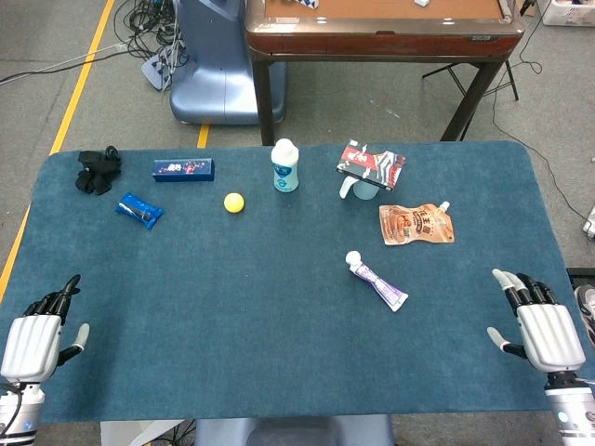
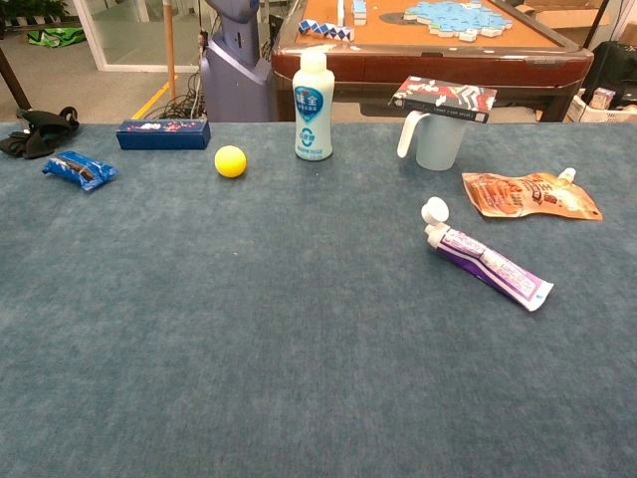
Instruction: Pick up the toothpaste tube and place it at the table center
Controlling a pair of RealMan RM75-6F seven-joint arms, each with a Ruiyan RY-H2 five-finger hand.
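Observation:
The toothpaste tube (image 1: 377,281) (image 2: 484,260) is purple and white with a white cap, lying flat on the blue table right of centre, cap toward the far left. My right hand (image 1: 541,324) hovers near the table's front right corner, fingers apart, holding nothing, well right of the tube. My left hand (image 1: 39,327) hovers at the front left corner, also open and empty. Neither hand shows in the chest view.
Along the far side lie a black cloth (image 1: 98,170), a blue box (image 1: 183,169), a blue packet (image 1: 138,209), a yellow ball (image 1: 233,202), a white bottle (image 1: 285,165), a cup under a patterned box (image 1: 370,165), and an orange pouch (image 1: 416,224).

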